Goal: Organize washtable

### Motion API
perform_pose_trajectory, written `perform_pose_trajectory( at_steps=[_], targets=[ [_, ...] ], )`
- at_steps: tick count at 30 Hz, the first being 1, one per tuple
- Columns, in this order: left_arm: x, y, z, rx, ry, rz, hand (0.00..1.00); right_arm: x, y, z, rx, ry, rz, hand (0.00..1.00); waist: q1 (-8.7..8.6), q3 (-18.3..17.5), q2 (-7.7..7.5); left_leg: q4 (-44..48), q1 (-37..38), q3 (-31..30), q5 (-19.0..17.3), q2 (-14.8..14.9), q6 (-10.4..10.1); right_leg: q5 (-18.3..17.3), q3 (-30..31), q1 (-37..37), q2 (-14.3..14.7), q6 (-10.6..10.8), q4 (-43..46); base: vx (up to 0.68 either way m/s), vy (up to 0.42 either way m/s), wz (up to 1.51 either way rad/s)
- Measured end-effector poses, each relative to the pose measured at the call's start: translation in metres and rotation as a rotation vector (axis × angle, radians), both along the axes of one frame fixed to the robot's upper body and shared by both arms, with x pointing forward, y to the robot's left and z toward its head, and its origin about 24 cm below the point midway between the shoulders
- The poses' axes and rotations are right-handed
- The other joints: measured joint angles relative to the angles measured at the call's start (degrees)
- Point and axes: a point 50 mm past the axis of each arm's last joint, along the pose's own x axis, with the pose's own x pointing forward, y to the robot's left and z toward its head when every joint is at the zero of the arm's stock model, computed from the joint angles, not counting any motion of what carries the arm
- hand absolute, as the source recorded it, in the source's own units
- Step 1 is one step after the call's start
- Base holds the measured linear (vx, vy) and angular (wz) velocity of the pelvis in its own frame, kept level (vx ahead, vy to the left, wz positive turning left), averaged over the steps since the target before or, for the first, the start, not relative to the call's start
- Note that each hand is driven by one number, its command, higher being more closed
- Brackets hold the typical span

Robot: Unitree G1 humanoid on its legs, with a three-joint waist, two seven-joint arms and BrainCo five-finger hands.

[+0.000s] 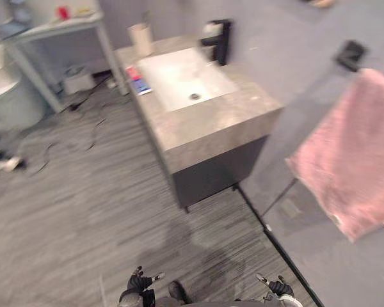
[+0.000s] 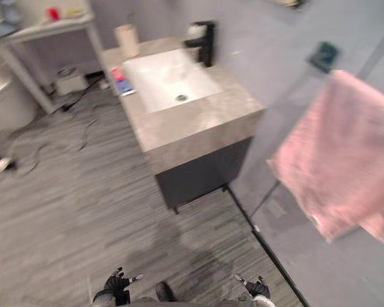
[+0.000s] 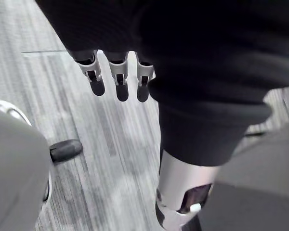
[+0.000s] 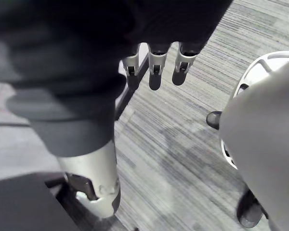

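The washtable (image 1: 211,125) is a grey stone-topped cabinet against the wall ahead, with a white sink basin (image 1: 179,77) set in it. A black faucet (image 1: 219,38) stands at the basin's far side. A beige cup (image 1: 141,38) stands at the far left corner, and a red and blue tube (image 1: 138,80) lies on the left rim. A pink towel (image 1: 352,153) hangs on the wall to the right. My left hand (image 1: 139,283) and right hand (image 1: 278,288) hang low over the floor, well short of the washtable. In the wrist views the fingers (image 3: 120,82) (image 4: 154,67) are straight and hold nothing.
A white table (image 1: 57,29) with small items stands at the back left, a white round bin (image 1: 9,96) beside it. Cables (image 1: 64,128) trail over the grey striped floor there. A black strip (image 1: 269,233) runs along the wall's foot on the right.
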Motion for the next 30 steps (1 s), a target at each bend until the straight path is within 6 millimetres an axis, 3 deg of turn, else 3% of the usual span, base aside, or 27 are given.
perform_pose_trajectory(
  at_steps=[2,6,8,9,10,11,12,13,14,15,16,19,21,22,24,25,26,28,30],
  targets=[
    [-0.003,0.007,0.000,0.009,0.010,0.031,0.00,0.007,0.003,0.002,0.006,-0.019,0.003,0.00,2.09,0.0,-0.32,-0.6,0.2,-2.1,0.2,-1.1,0.7,1.4,-0.2,0.8,-1.0,0.0,1.1,0.07,0.149,0.79],
    [-0.014,0.018,-0.002,0.028,0.040,0.059,0.00,0.018,0.016,0.003,0.031,-0.043,0.023,0.00,2.48,-0.3,-1.82,-0.5,0.8,-6.1,-1.5,-3.0,1.8,2.4,0.9,2.0,-3.7,0.3,5.4,0.07,0.108,0.61],
    [-0.014,0.017,-0.002,0.027,0.043,0.051,0.00,0.016,0.011,0.003,0.018,-0.039,0.021,0.00,1.92,0.2,-1.12,-0.8,1.8,-10.3,-3.6,-4.8,2.3,2.9,3.8,0.2,-9.4,-0.3,17.6,0.07,0.165,0.62],
    [-0.013,0.015,-0.002,0.024,0.042,0.039,0.00,0.013,0.008,0.003,0.015,-0.034,0.014,0.00,1.72,0.7,-0.11,-0.8,2.0,-11.8,-3.8,-5.4,2.5,3.6,6.5,-1.3,-11.2,-2.3,22.3,0.11,0.181,1.05],
    [-0.006,0.006,-0.002,0.009,0.029,0.009,0.00,0.012,-0.004,0.006,-0.019,-0.051,-0.002,0.00,0.80,1.5,0.99,-0.1,2.3,-15.1,-4.8,-5.5,2.8,2.6,14.8,-5.1,-11.6,-6.5,29.9,0.13,0.138,1.31],
    [0.000,0.004,-0.001,0.007,0.014,0.004,0.00,0.011,-0.010,0.007,-0.033,-0.055,-0.008,0.00,0.21,2.4,2.30,-0.4,2.5,-18.5,-5.3,-5.3,2.6,-1.4,25.5,-9.8,-7.3,-4.8,35.6,0.13,0.107,1.36],
    [0.002,0.004,0.000,0.006,0.010,0.004,0.00,0.010,-0.011,0.007,-0.032,-0.056,-0.016,0.00,-0.01,2.6,2.64,-1.1,2.9,-19.7,-5.9,-5.4,2.4,-3.0,29.9,-12.4,-4.5,-3.5,37.9,0.17,0.090,1.24],
    [0.000,0.004,-0.001,0.003,0.017,0.011,0.00,0.007,-0.011,0.006,-0.029,-0.049,-0.031,0.00,-0.68,2.7,2.74,-3.5,4.3,-19.8,-8.3,-5.9,-0.2,-5.4,35.1,-17.1,0.2,-1.9,39.6,0.30,0.073,1.04],
    [-0.002,0.006,-0.001,0.002,0.023,0.023,0.00,0.007,-0.007,0.005,-0.006,-0.060,-0.064,0.00,-1.74,3.0,0.92,0.3,5.3,-19.2,-10.3,-6.5,0.8,-7.1,36.4,-20.7,0.7,-1.7,38.3,0.41,0.024,0.96],
    [-0.002,0.004,-0.002,-0.004,0.025,0.023,0.00,0.012,-0.010,0.009,-0.013,-0.096,-0.086,0.00,-1.95,3.7,2.08,1.6,5.9,-19.1,-10.4,-5.0,-0.1,-7.9,35.3,-22.7,1.8,-1.2,38.0,0.36,-0.004,0.79],
    [0.004,0.006,0.000,-0.002,0.012,0.032,0.00,0.015,-0.009,0.010,-0.012,-0.105,-0.094,0.00,-1.85,4.8,0.51,1.8,7.1,-20.0,-11.0,-7.4,0.7,-8.2,36.3,-25.1,1.0,-1.4,36.5,0.35,-0.013,0.65],
    [0.007,-0.001,0.000,-0.027,-0.001,0.044,0.00,0.014,-0.015,0.012,-0.011,-0.125,-0.139,0.00,-2.67,5.1,2.23,1.7,9.8,-24.8,-13.6,-8.8,0.4,-5.9,36.0,-31.3,5.7,-2.3,23.0,0.34,0.047,0.82],
    [0.007,-0.005,-0.001,-0.043,-0.001,0.048,0.00,0.012,-0.017,0.013,-0.019,-0.129,-0.143,0.00,-3.78,5.2,1.76,1.5,12.0,-28.0,-15.1,-9.5,0.3,-3.1,36.6,-31.3,6.5,-3.2,17.3,0.47,0.006,1.02],
    [0.004,-0.006,-0.002,-0.055,0.000,0.055,0.00,0.005,-0.018,0.011,-0.021,-0.113,-0.150,0.00,-4.36,5.2,2.01,2.0,13.9,-30.3,-16.9,-9.8,-0.7,-2.4,38.4,-31.9,7.0,-4.5,18.2,0.73,-0.074,1.31],
    [-0.002,-0.009,-0.004,-0.066,0.012,0.063,0.00,-0.008,-0.019,0.009,-0.024,-0.083,-0.156,0.00,-4.50,3.9,1.57,7.2,15.3,-32.3,-20.2,-9.0,-4.7,-0.9,39.5,-30.7,7.8,-6.3,18.4,0.70,-0.131,1.05],
    [0.001,-0.008,-0.003,-0.069,0.004,0.074,0.00,-0.013,-0.022,0.008,-0.029,-0.069,-0.159,0.00,-4.81,3.9,2.23,18.4,12.0,-31.9,-21.8,-6.4,-6.4,1.9,39.6,-29.4,7.8,-8.9,20.0,0.74,-0.130,0.59],
    [0.003,-0.013,-0.002,-0.086,-0.013,0.098,0.00,-0.008,-0.028,0.011,-0.050,-0.084,-0.141,0.00,-4.58,3.8,4.30,34.2,5.8,-31.1,-19.8,-1.9,-8.4,0.4,39.0,-27.5,9.2,-9.4,18.8,0.74,-0.102,0.31],
    [0.005,-0.015,0.000,-0.100,-0.035,0.145,0.00,0.008,-0.028,0.015,-0.055,-0.125,-0.125,0.00,-4.01,4.6,5.43,50.1,-0.4,-29.7,-17.6,4.3,-9.0,-1.6,40.7,-23.0,11.8,-9.2,16.3,0.75,-0.017,-0.40],
    [0.013,-0.012,0.004,-0.101,-0.076,0.164,0.00,0.025,-0.010,0.017,-0.021,-0.154,-0.053,0.00,-3.41,5.9,3.91,54.6,-3.0,-29.0,-18.5,7.5,-7.5,-3.3,44.0,-14.1,12.5,-8.7,12.0,0.72,0.056,-0.62]
  ],
)
